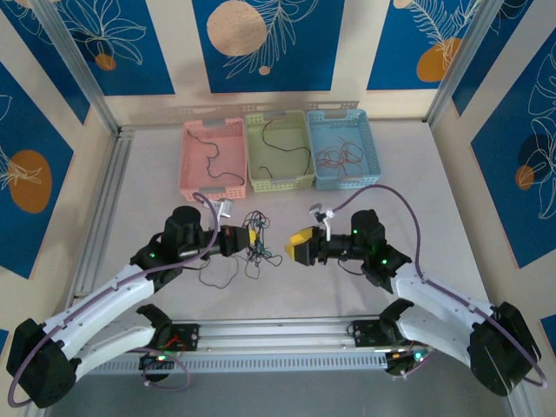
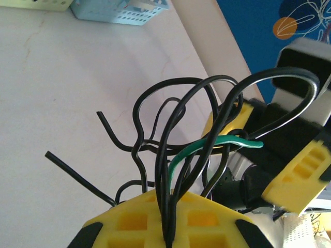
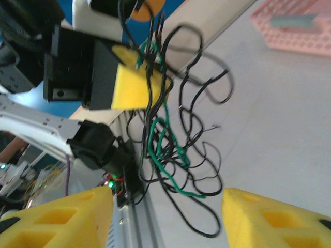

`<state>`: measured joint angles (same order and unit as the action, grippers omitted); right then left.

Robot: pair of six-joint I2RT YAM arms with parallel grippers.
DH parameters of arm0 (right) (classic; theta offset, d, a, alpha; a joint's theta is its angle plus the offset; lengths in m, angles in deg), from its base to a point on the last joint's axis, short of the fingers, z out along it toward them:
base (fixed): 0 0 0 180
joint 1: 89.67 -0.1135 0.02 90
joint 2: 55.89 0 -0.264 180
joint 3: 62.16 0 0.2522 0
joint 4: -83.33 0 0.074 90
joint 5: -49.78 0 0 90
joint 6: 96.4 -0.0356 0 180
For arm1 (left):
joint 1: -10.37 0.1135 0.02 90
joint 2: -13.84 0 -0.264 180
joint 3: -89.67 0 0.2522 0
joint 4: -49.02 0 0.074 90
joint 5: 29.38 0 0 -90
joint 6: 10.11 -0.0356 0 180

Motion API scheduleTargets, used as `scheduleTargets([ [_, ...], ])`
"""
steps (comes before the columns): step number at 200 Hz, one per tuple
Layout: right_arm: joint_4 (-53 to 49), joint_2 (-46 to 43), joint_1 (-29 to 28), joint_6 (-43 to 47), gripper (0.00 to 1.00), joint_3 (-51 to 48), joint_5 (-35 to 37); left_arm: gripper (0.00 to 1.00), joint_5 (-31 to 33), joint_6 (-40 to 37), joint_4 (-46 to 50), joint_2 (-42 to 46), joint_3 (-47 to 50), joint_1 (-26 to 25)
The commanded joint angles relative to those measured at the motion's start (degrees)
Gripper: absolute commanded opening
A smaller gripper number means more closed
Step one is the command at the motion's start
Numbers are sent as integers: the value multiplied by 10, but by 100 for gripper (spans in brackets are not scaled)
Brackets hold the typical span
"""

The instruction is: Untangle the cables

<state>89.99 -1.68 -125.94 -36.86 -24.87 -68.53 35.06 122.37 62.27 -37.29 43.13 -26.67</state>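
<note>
A tangle of thin black and green cables (image 1: pixel 255 245) hangs from my left gripper (image 1: pixel 247 239) over the middle of the table. In the left wrist view the yellow jaws are shut on several black strands (image 2: pixel 168 217), and a green strand (image 2: pixel 217 142) loops out past them. My right gripper (image 1: pixel 294 248) faces the bundle from the right, a short way off. It is partly open, with yellow fingers (image 3: pixel 57 222) apart and nothing between them. The tangle (image 3: pixel 170 147) dangles ahead of it below the left gripper's yellow jaws.
Three baskets stand in a row at the back: pink (image 1: pixel 193 170) with a black wire, green (image 1: pixel 257 170) with a black wire, blue (image 1: pixel 320 170) with red wires. A metal rail (image 1: pixel 287 334) runs along the near edge between the arm bases.
</note>
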Motion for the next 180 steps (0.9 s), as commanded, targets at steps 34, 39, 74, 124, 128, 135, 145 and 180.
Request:
scheduleTargets([
  [34,57,52,-61,0,56,51,28,0,-29,19,-44,-15,-19,-7],
  [39,61,55,-66,0,56,52,33,0,-29,19,-45,-16,-21,-7],
  [74,58,87,-75,-10,50,77,54,0,-34,17,-46,-22,-28,-12],
  [124,45,126,-80,-15,37,106,69,0,-34,7,-31,-22,-36,-14],
  [128,42,127,-80,-15,36,107,70,0,-32,6,-29,-22,-37,-14],
  [135,40,129,-81,-14,29,107,74,0,-33,6,-29,-21,-37,-14],
  [145,41,129,-81,-14,24,105,80,0,-34,6,-30,-20,-39,-15],
  [180,22,128,-80,-7,7,114,91,0,-36,1,-22,-19,-40,-15],
])
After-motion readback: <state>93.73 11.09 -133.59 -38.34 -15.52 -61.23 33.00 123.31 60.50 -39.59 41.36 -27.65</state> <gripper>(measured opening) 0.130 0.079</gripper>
